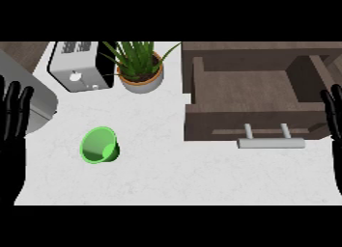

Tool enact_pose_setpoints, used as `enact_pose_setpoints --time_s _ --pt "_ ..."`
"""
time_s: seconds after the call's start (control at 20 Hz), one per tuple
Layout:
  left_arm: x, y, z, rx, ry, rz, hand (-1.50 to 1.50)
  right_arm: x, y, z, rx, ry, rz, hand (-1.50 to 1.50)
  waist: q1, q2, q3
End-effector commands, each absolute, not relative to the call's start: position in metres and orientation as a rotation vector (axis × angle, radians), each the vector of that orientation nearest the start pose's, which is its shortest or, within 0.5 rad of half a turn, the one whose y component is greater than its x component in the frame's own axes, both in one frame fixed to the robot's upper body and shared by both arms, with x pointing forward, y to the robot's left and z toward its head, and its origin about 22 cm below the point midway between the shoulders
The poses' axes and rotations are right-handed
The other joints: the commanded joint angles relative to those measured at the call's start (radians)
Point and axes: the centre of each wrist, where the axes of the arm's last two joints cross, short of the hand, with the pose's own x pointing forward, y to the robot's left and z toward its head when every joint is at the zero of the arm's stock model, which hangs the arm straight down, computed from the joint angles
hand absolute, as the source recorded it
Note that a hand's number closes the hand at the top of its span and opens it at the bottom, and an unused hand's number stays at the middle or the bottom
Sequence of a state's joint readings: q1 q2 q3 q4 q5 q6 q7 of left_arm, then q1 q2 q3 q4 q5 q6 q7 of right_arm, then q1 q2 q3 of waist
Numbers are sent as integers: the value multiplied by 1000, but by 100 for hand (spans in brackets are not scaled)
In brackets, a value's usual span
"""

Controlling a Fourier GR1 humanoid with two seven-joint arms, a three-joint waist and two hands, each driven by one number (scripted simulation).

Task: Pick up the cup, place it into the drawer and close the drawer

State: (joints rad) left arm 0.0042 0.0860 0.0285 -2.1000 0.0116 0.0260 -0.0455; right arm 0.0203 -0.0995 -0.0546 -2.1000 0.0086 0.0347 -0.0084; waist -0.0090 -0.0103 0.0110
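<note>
The green cup (100, 145) lies tipped on its side at about eight o'clock on the white counter (202, 178), mouth toward the lower left, well apart from the open drawer (256, 89) at two o'clock. Lying that way, it may roll off from a sideways touch, or catch the drawer's front wall above the handle (270, 143) if carried low. The left hand (6, 125) at nine o'clock and right hand (341, 125) at three rest with fingers straight, holding nothing; no writing is readable on the toaster (79, 65) or plant pot (140, 77).

Green cup (100, 145) lies tipped on the counter — brown drawer (254, 124) stands open, well apart.
</note>
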Motion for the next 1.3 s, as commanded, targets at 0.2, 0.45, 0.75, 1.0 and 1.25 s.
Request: enact_pose_setpoints --time_s 0.2,0.45,0.75,1.0,1.25 --pt "220 238 125 -475 -2106 -387 -150 209 -242 116 -20 -2072 122 -150 0 13 -12" --pt "231 253 102 -755 -1900 -354 -150 223 -234 118 139 -2009 119 -150 10 15 -12" --pt "240 264 100 -776 -1856 -347 -150 234 -226 132 140 -1999 117 -150 11 10 -11" --pt "247 278 87 -765 -1853 -347 -150 218 -211 132 136 -2014 108 -150 9 10 -11" --pt "261 262 93 -745 -1842 -319 -150 221 -210 121 140 -2012 104 -150 8 10 -11"
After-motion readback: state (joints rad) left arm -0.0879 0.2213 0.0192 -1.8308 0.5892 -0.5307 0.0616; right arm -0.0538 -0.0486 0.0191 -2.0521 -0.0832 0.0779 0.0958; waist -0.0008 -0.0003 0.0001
